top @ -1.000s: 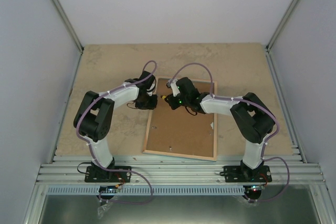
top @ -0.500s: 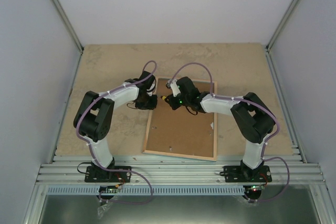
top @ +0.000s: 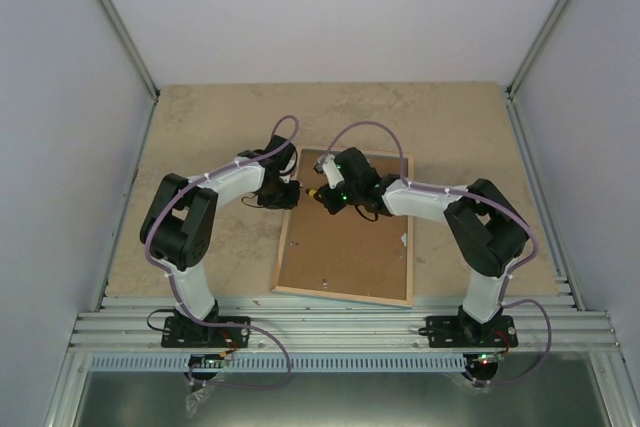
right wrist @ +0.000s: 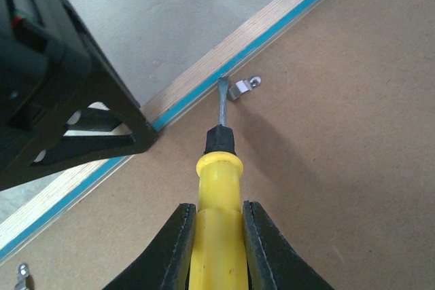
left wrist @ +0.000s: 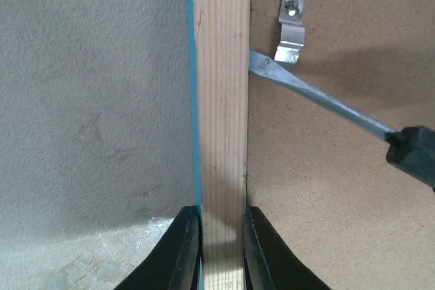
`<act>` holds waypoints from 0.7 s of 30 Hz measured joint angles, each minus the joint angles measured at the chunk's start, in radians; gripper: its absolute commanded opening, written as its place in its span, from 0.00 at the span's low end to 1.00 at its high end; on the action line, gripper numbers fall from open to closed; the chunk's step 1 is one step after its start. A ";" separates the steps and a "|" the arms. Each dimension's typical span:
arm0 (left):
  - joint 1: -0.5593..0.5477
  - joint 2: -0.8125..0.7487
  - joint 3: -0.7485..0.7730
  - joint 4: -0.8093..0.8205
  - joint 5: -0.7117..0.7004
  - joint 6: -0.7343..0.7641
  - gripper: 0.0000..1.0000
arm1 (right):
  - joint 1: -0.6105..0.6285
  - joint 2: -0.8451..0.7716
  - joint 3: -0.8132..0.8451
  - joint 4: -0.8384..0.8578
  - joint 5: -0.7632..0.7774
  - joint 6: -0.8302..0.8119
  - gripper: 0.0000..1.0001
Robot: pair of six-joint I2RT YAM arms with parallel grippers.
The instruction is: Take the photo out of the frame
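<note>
The frame (top: 345,247) lies face down, its brown board back up, edged in pale wood with a turquoise side. The photo is hidden under the board. My left gripper (top: 290,189) is shut on the frame's left wooden rail (left wrist: 221,100). My right gripper (top: 325,194) is shut on a yellow-handled screwdriver (right wrist: 217,229). The blade tip (right wrist: 221,83) rests at the rail's inner edge, beside a small metal retaining clip (right wrist: 241,89). The clip also shows in the left wrist view (left wrist: 292,28), with the blade (left wrist: 309,96) just below it.
The frame lies on a beige stone-look tabletop (top: 210,127) between grey side walls. Another metal clip (right wrist: 22,275) sits further along the same rail, and one (top: 403,239) near the right rail. An aluminium rail (top: 340,327) runs along the near edge.
The right arm has shifted slightly, bringing the screwdriver a little closer to the near edge. The left gripper and frame have not moved.
</note>
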 measured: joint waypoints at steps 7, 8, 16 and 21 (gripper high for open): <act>0.000 -0.001 -0.002 0.001 0.000 0.000 0.06 | 0.008 -0.030 -0.004 -0.048 0.035 -0.001 0.00; 0.000 -0.001 -0.002 0.002 0.000 0.000 0.06 | 0.008 -0.035 -0.006 -0.054 0.042 0.000 0.00; 0.000 -0.003 -0.005 0.005 0.000 -0.003 0.07 | 0.009 -0.056 -0.027 -0.054 0.102 0.037 0.00; 0.000 -0.003 -0.005 0.006 0.000 -0.004 0.07 | 0.009 -0.061 -0.034 -0.051 0.109 0.049 0.00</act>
